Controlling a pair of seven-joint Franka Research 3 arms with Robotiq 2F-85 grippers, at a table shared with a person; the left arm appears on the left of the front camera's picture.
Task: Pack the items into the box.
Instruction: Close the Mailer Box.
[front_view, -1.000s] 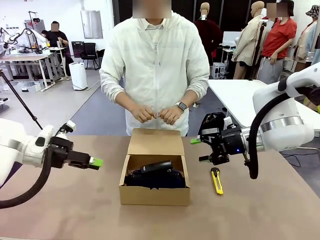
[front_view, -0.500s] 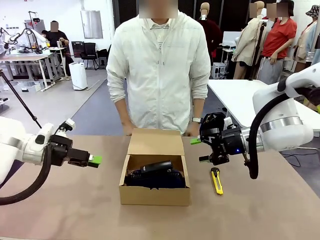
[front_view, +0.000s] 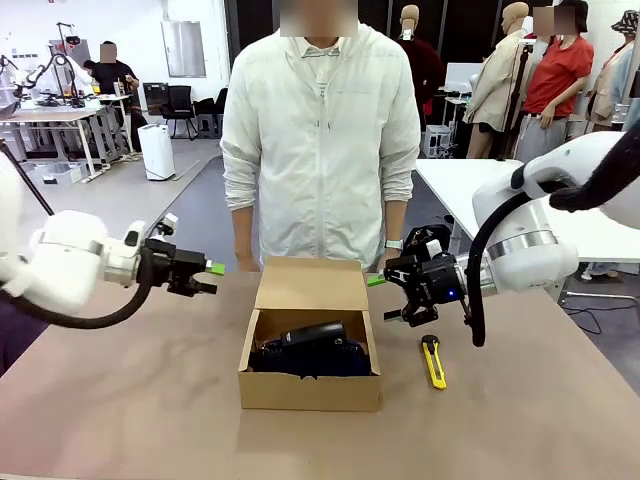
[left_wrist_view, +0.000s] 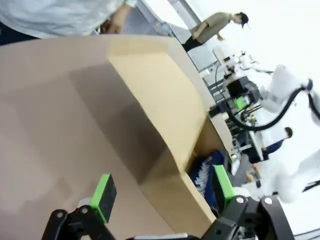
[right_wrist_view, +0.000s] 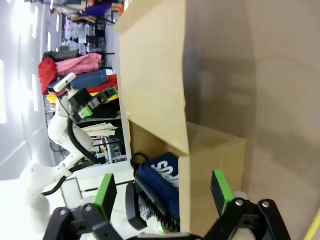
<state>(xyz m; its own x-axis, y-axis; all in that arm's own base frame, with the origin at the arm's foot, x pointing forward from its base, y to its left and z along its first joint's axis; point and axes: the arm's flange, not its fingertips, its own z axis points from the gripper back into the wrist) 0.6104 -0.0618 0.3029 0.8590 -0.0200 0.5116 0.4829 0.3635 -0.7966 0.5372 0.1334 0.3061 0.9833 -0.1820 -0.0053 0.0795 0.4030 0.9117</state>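
two items lie inside the box (front_view: 310, 388), which sits mid-tabletop (front_view: 120, 400) with its lid flap (front_view: 310, 285) standing up on the 12 o'clock side. a dark navy pouch (front_view: 335, 360) fills the bottom nearly wall to wall, and a black stapler (front_view: 312, 335) rests on top of it. the left claw (front_view: 211, 278) hangs in the air at about 10 o'clock from the box, apart from it, its fingers spread wide and holding nothing, green pads pointing toward the flap. the right claw (front_view: 383, 300) hovers at about 2 o'clock from the box, just beside the flap's edge, likewise spread wide and gripping nothing. a yellow-and-black utility knife (front_view: 433, 362) lies flat on the tabletop at 3 o'clock from the box, near the side wall but not touching it. a person (front_view: 320, 130) in a white jacket stands at the 12 o'clock edge of the tabletop, arms down behind the flap. seen from the left wrist, the pouch shows blue just past the box's side wall. from the right wrist, white print on the pouch and the stapler's dark body show in the open box.
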